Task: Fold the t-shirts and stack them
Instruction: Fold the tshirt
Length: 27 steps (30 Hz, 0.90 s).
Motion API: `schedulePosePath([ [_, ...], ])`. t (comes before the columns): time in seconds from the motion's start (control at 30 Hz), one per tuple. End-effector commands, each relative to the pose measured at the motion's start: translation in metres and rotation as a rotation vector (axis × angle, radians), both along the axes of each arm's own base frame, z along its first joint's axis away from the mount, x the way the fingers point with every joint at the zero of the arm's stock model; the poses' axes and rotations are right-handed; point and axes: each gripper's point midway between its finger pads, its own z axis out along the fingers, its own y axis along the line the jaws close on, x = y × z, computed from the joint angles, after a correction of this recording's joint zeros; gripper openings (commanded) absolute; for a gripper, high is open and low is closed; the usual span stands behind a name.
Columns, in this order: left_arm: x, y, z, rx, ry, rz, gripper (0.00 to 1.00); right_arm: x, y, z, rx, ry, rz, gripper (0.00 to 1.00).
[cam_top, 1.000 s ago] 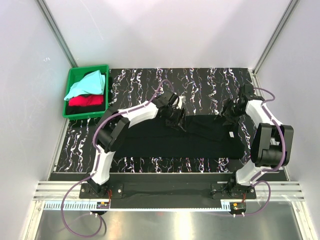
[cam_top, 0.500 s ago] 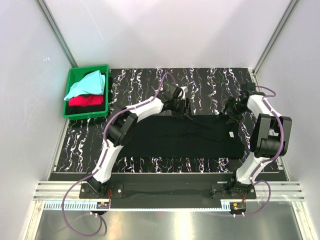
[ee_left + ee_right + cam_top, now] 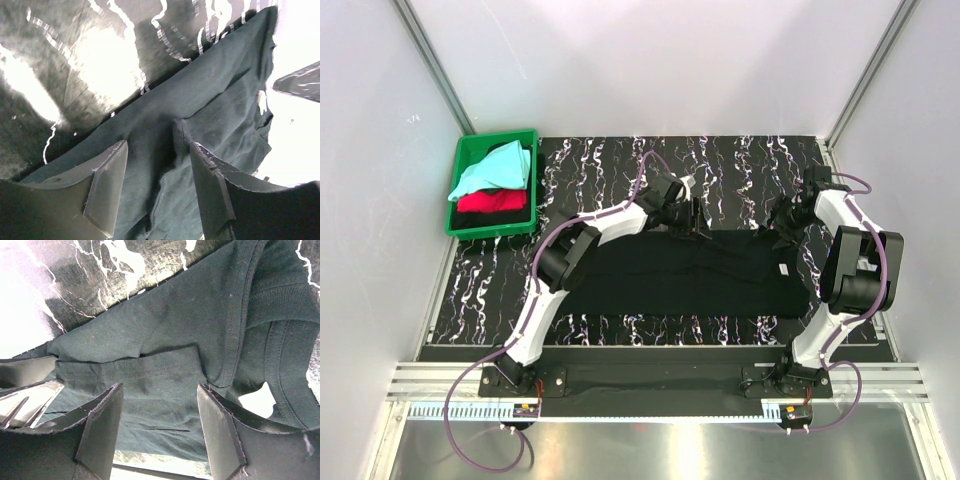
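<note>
A large black t-shirt (image 3: 685,275) lies across the middle of the table, folded into a long band, with a small white neck label (image 3: 782,268) near its right end. My left gripper (image 3: 686,216) hangs over the shirt's far edge near the middle. In the left wrist view it (image 3: 159,190) is open above a seam ridge of the cloth (image 3: 180,135). My right gripper (image 3: 783,222) is at the shirt's far right corner. It (image 3: 160,432) is open over a folded sleeve and the collar (image 3: 280,315). Aqua (image 3: 492,168) and red (image 3: 490,201) t-shirts lie in the crate.
A green plastic crate (image 3: 527,180) stands at the table's far left corner. The black white-streaked tabletop (image 3: 740,170) shows behind the shirt and along its front. White walls with metal posts close in the table on three sides.
My left gripper has moved back and to the right, from over the shirt to its far edge. The right gripper shifted slightly backward. The shirt lies as before.
</note>
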Motion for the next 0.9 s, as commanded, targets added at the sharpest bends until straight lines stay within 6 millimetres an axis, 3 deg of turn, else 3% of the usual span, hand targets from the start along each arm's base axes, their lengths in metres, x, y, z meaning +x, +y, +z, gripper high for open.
schedulePosePath([
  [0.0, 0.005, -0.010, 0.041, -0.093, -0.069, 0.010, 0.59, 0.005, -0.001, 0.007, 0.009, -0.024, 0.009, 0.68],
  [0.13, 0.001, -0.017, 0.033, -0.110, -0.026, -0.017, 0.61, 0.006, -0.003, 0.004, 0.001, -0.014, 0.006, 0.67],
  [0.27, -0.001, -0.023, 0.037, -0.142, -0.018, -0.021, 0.52, 0.007, -0.006, -0.003, -0.008, 0.002, 0.007, 0.64],
  [0.33, 0.000, -0.024, 0.041, -0.153, -0.032, -0.018, 0.48, 0.007, -0.007, -0.008, -0.011, 0.013, 0.007, 0.56],
  [0.43, 0.002, -0.026, 0.045, -0.162, -0.033, -0.016, 0.47, 0.007, -0.012, -0.012, -0.031, 0.023, 0.002, 0.51],
  [0.67, -0.001, -0.031, 0.039, -0.178, 0.006, -0.013, 0.46, 0.008, -0.022, -0.020, -0.048, 0.043, -0.011, 0.50],
  [0.87, 0.002, -0.036, 0.041, -0.208, 0.011, -0.001, 0.37, 0.014, -0.019, -0.024, -0.023, 0.041, -0.005, 0.45],
])
